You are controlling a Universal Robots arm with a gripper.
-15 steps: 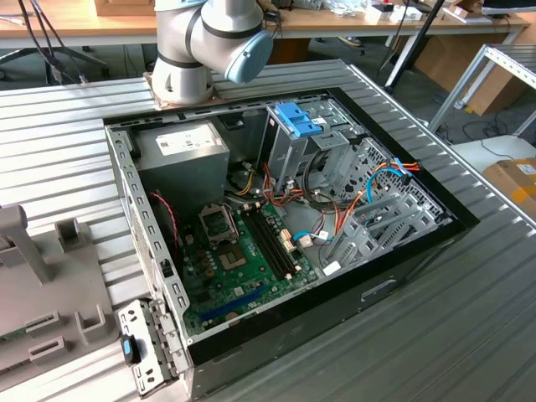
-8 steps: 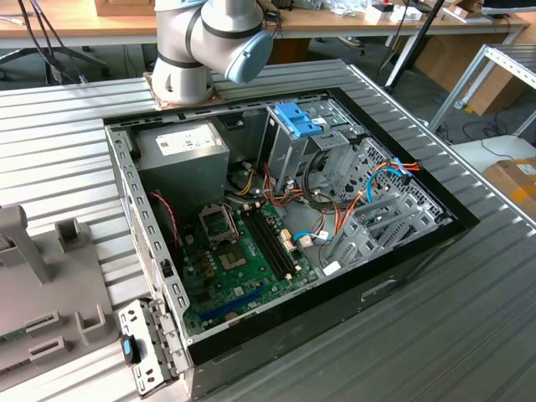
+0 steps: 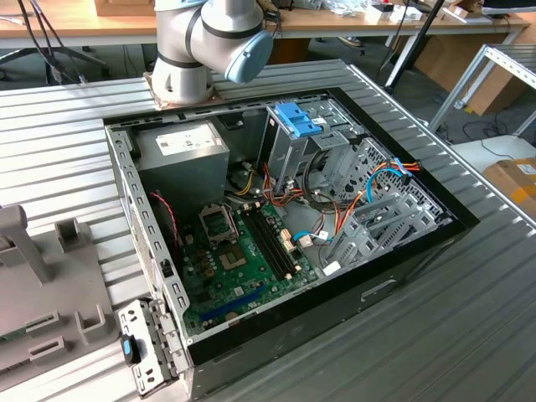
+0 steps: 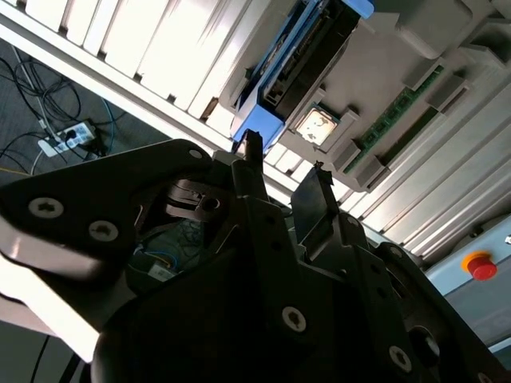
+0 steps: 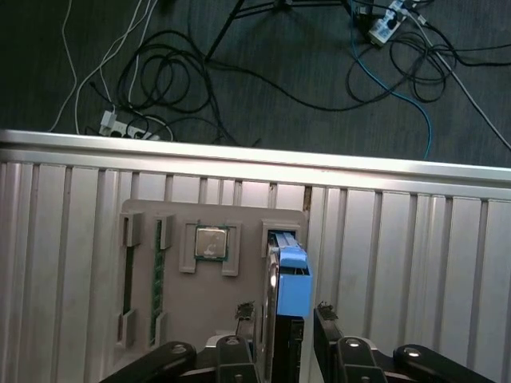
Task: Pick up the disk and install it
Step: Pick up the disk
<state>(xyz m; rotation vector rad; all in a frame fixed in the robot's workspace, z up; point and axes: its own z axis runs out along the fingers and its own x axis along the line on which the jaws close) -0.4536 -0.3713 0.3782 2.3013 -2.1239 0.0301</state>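
A ribbed metal tabletop (image 3: 469, 327) carries an open computer case (image 3: 394, 280), its green circuit board (image 3: 251, 260) and grey power box (image 3: 182, 147) laid bare. The arm (image 3: 205, 38) is mounted just behind the case in the exterior view. Towards that view's left sits a grey holder (image 3: 50, 293) (a moulded tray with slots and pockets). The first wrist view shows it close to the tabletop's edge, beyond which cables (image 5: 160, 72) lie across the floor. The disk (image 5: 292, 287) stands on edge in a slot of this holder, its blue frame towards the wrist cameras. The jaws are spread open, still short of the disk, and grip nothing. They do not touch it. Near the disk, a small square chip (image 5: 211, 242) rests in its own pocket.
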